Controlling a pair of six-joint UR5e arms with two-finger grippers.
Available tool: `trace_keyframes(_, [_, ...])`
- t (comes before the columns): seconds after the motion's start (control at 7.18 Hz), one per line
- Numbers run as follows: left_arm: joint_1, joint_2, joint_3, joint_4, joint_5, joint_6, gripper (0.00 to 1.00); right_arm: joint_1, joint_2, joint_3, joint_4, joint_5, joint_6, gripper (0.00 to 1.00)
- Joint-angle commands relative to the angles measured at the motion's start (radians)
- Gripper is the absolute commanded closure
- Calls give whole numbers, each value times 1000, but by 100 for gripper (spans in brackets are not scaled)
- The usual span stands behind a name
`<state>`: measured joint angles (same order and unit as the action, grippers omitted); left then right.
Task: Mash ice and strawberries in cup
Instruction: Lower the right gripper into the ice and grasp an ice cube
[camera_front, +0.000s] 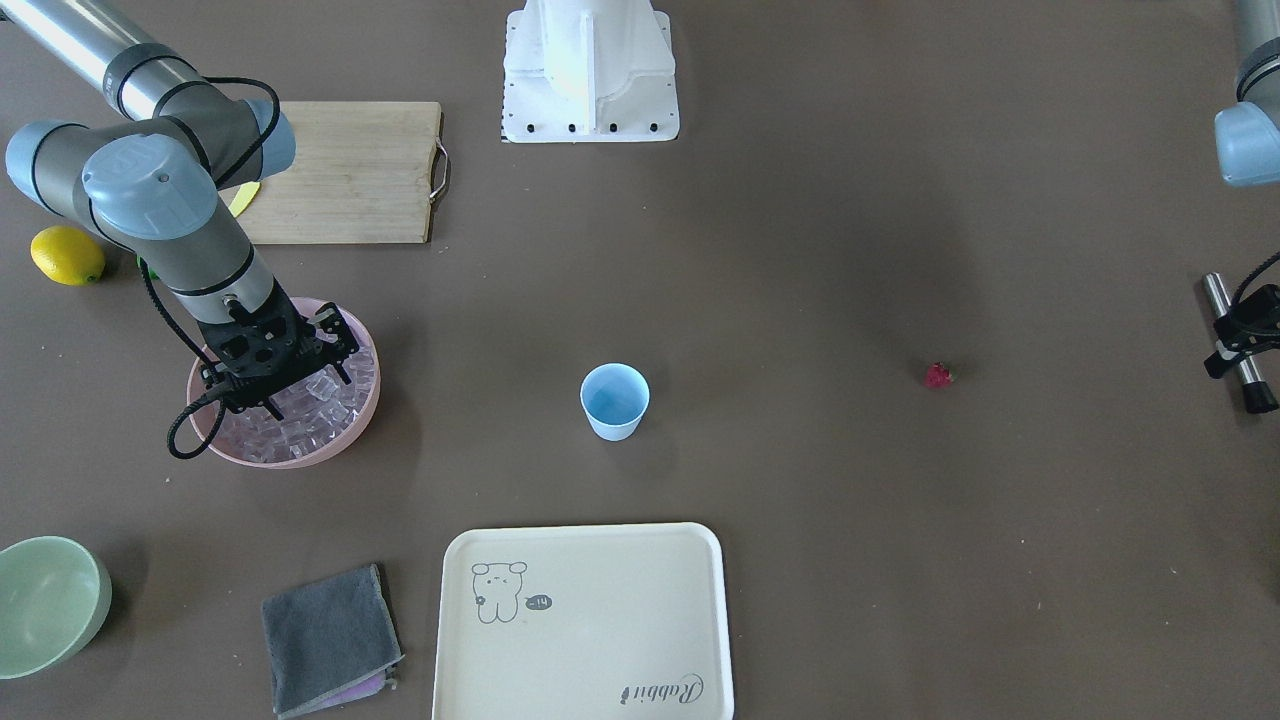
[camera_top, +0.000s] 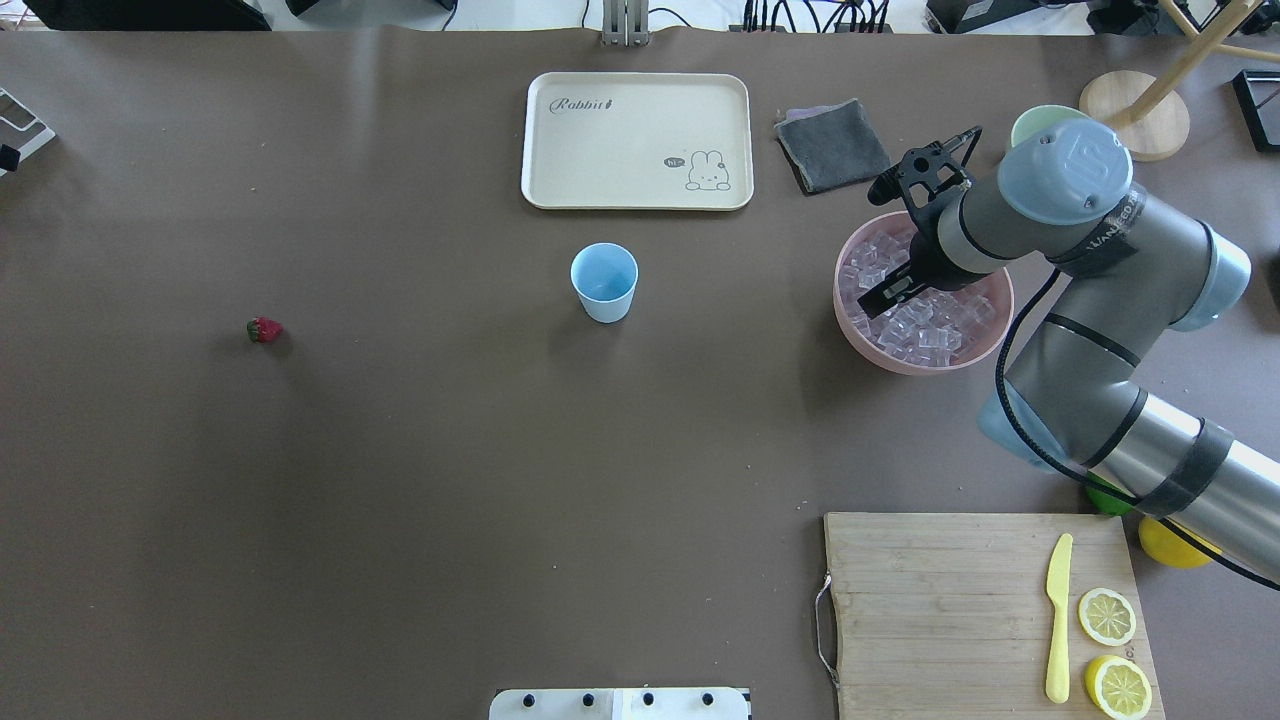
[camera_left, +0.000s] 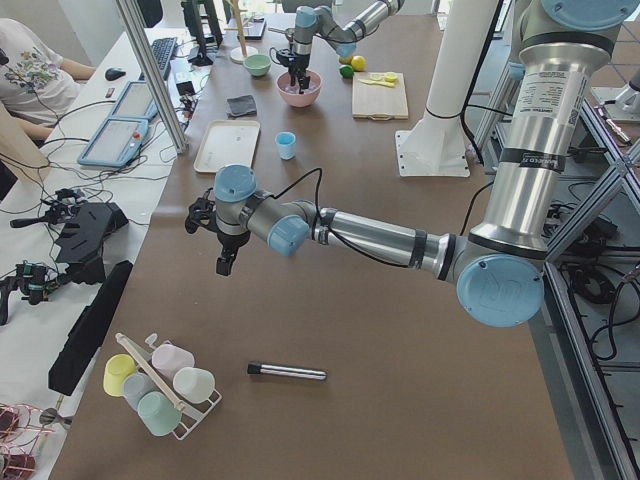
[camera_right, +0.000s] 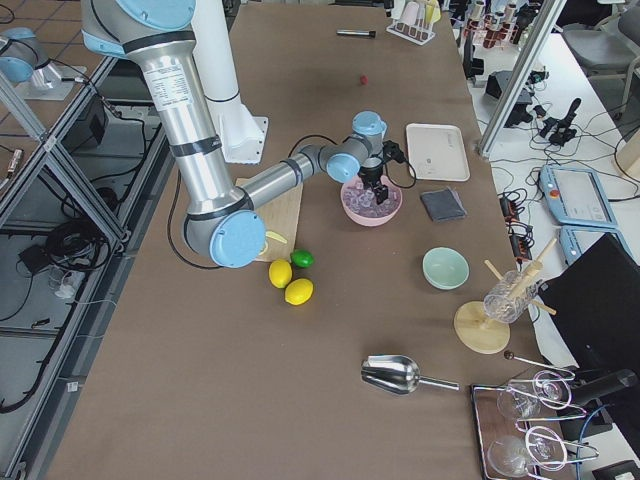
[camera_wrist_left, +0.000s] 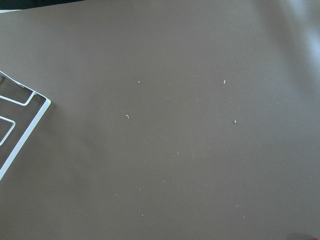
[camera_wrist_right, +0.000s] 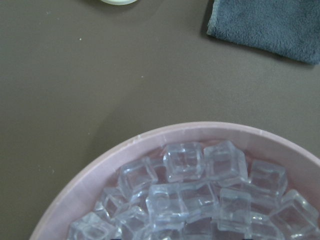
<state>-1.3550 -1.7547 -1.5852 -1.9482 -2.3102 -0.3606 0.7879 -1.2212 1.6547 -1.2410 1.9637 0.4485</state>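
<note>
At 3 o'clock of cup (camera_top: 604, 282), overhead: right fingers (camera_top: 888, 291), spread, low over ice (camera_top: 935, 325) in bowl (camera_top: 920, 368); advise closing squarely on one top cube, lifting straight.

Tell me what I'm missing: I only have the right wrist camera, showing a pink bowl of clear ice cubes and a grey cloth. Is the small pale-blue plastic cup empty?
Observer: The pale-blue plastic cup stands upright and looks empty.
Operator: Where's the strawberry?
Observer: The small red strawberry lies far beyond the cup, on the side away from the round pink bowl.
Operator: And my gripper?
Observer: The right gripper looks open, low over the clear ice cubes.
</note>
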Motion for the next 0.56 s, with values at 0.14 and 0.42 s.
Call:
trace_keyframes(0.14, [0,-3,1,0,0,0,2,-2,-7,10,0,-11,1,31])
trace_keyframes(0.42, [0,-3,-1,0,0,-1,2,-2,-11,10,0,-12,1,37])
